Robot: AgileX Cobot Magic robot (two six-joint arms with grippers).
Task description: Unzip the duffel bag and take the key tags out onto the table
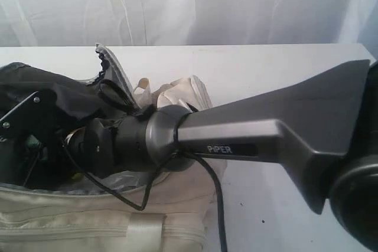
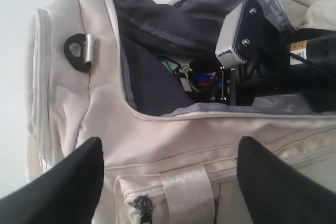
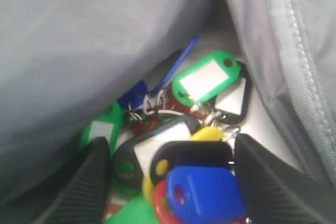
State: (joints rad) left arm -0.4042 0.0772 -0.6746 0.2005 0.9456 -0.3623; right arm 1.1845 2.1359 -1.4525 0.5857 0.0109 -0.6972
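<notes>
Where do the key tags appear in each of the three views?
Exterior view: not clearly seen; the right arm covers the duffel bag's opening.
Left wrist view: key tags are small coloured bits deep in the opening, centre.
Right wrist view: they fill the lower middle, within the right gripper.
Shared landmark: the bag's grey lining.

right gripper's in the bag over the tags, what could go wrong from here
The open right gripper straddles part of the bunch of coloured plastic key tags; closing may pinch one tag's edge and slip.
Loose grey lining beside one finger could get caught in the grip.
The black cable hanging off the arm might snag the cream fabric duffel bag on withdrawal.
</notes>
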